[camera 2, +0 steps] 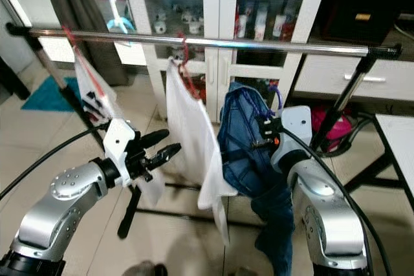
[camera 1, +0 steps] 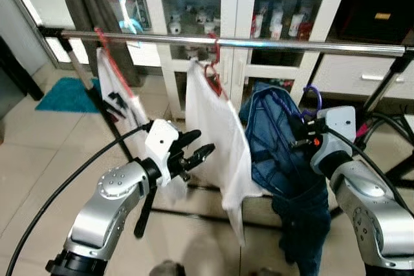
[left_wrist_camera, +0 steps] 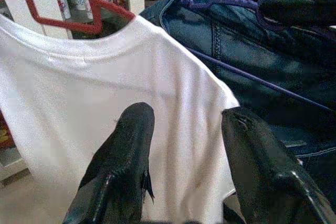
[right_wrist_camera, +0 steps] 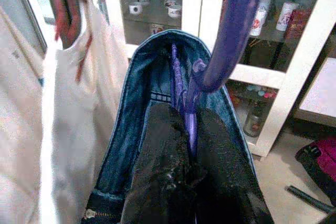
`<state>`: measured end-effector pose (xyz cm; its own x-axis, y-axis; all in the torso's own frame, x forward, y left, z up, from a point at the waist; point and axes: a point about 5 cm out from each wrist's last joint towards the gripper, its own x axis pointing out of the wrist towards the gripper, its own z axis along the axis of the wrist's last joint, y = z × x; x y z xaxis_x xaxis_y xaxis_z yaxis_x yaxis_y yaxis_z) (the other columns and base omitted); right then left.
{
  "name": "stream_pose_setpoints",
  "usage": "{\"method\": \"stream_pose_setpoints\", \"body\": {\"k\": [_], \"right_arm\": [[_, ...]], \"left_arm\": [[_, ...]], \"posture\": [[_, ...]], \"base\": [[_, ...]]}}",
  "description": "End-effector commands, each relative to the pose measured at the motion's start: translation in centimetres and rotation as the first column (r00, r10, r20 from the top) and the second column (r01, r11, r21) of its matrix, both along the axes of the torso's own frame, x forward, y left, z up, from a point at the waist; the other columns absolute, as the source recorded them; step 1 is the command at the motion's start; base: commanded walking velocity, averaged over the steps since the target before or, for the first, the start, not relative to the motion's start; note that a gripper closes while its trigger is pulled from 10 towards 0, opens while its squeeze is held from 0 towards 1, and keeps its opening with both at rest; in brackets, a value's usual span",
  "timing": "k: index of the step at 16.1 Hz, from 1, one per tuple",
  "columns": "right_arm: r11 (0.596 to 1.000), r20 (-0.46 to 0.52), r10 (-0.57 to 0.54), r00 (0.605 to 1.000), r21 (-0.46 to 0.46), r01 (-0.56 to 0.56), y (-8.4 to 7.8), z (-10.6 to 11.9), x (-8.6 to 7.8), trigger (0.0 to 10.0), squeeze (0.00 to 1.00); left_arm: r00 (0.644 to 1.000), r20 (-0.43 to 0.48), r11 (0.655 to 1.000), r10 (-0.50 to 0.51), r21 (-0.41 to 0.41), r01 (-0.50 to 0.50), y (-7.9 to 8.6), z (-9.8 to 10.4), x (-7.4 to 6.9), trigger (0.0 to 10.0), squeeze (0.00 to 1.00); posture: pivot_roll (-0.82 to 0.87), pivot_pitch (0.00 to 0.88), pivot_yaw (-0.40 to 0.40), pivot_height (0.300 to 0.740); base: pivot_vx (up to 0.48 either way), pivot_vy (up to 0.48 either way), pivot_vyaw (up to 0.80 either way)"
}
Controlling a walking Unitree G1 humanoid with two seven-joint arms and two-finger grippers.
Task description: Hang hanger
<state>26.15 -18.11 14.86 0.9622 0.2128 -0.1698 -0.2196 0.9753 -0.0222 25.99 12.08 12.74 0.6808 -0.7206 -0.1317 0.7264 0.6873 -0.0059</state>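
Note:
A purple hanger (camera 1: 313,100) carrying blue jeans (camera 1: 278,153) is held below the metal rail (camera 1: 259,44), its hook not touching the bar. My right gripper (right_wrist_camera: 181,174) is shut on the purple hanger's neck (right_wrist_camera: 190,114). A white shirt (camera 1: 217,134) hangs from a red hanger (camera 1: 213,72) on the rail. My left gripper (camera 1: 197,150) stands open just left of the white shirt, with the fingers (left_wrist_camera: 123,156) apart and nothing between them. Another white garment (camera 1: 116,95) hangs on a red hanger at the rail's left end.
A white glass-door cabinet (camera 1: 246,4) stands behind the rail. The rack's black legs (camera 1: 388,88) slant down at the right. A teal mat (camera 1: 65,95) lies on the tiled floor at the left. Black cables run along both arms.

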Motion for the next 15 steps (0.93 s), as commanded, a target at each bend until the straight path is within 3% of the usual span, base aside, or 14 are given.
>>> {"method": "stream_pose_setpoints", "body": {"k": [1, 15], "right_arm": [[1.000, 0.030, 0.015, 0.999, -0.001, -0.015, 0.46, 0.79, 0.00, 0.0, 0.00], [0.999, 0.024, 0.045, 0.999, -0.007, -0.045, 0.99, 0.95, 0.03, 0.0, 0.00]], "left_arm": [[1.000, 0.009, 1.000, 0.017, 0.003, -0.017, 0.31, 0.21, 0.00, 10.0, 0.00], [1.000, 0.014, 1.000, 0.021, 0.004, -0.021, 0.47, 0.21, 0.18, 10.0, 0.00]], "posture": [[-0.12, 0.000, 0.050, 0.740], [-0.11, 0.000, 0.048, 0.740]], "base": [[-0.274, 0.000, 0.00], [-0.272, 0.000, 0.00]]}}
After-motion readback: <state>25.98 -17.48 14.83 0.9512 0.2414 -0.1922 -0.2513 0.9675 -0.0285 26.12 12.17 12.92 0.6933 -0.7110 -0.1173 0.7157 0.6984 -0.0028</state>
